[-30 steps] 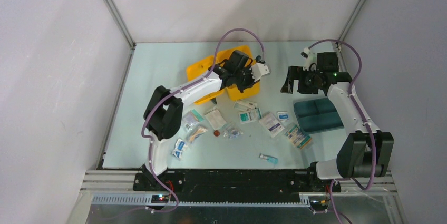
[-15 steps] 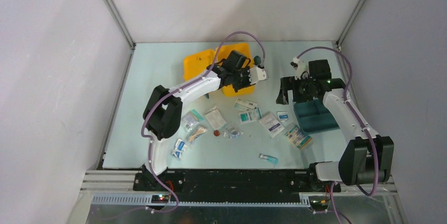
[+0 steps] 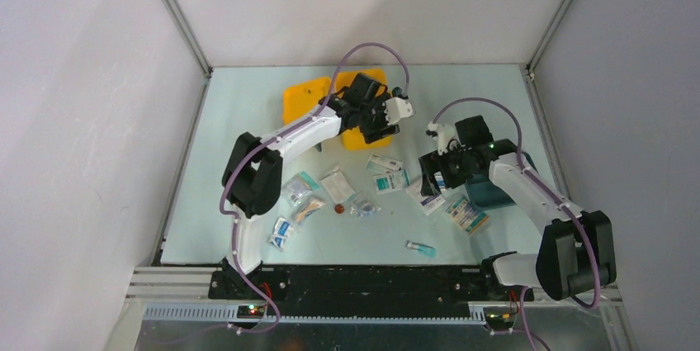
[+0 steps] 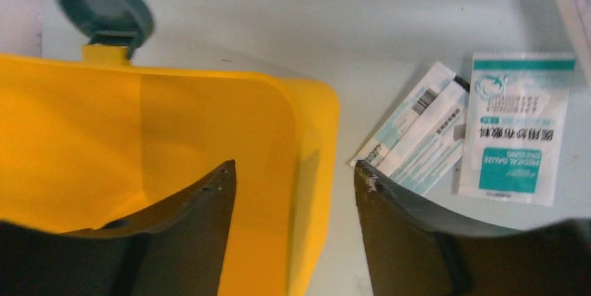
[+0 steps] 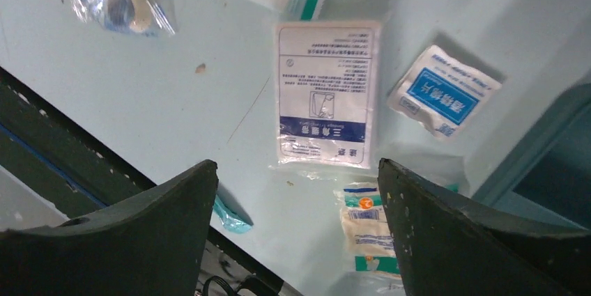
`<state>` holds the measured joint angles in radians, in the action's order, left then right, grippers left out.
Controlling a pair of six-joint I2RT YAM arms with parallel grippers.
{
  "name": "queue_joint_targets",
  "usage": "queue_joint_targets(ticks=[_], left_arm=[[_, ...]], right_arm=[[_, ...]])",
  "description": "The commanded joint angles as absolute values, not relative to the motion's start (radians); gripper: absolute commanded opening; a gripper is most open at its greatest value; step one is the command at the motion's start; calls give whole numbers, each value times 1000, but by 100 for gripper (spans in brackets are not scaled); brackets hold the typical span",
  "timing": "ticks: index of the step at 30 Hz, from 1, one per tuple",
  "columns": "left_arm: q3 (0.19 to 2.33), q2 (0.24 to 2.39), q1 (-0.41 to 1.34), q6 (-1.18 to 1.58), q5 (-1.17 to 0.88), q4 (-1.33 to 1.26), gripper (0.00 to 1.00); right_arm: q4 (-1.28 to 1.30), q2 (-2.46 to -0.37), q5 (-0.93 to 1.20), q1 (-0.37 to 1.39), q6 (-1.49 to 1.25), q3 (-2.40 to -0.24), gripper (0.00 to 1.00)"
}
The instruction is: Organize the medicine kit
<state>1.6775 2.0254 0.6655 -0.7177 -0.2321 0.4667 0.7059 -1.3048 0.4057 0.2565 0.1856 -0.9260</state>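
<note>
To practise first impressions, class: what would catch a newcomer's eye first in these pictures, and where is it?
The yellow medicine kit at the far middle of the table stands out, with the left gripper open astride its wall. Nearer, scattered sachets litter the middle, the right gripper open above a white packet.

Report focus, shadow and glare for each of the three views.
Top external: evenly lit and sharp, with only soft shadows and no glare. Left wrist: the medicine kit is shaded near the lens, the gauze sachet has legible print, the jaws are dark, soft silhouettes. Right wrist: the white sachet is slightly soft, its small print unreadable; the jaws loom dark and blurred.
</note>
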Motion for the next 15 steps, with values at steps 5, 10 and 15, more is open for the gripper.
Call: queue_joint_targets(ticks=[5,10,15], left_arm=[[1919,1918,569,-421,-240,471,80],[1874,1763,485,-160,-319,499,80],[1667,1555,456,-104,-326,500,80]], right_arm=[[635,-1305,294,382,235,-879,74],[578,-1355,185,400,201,-875,61],[525,-1403,109,398,214,-874,53]])
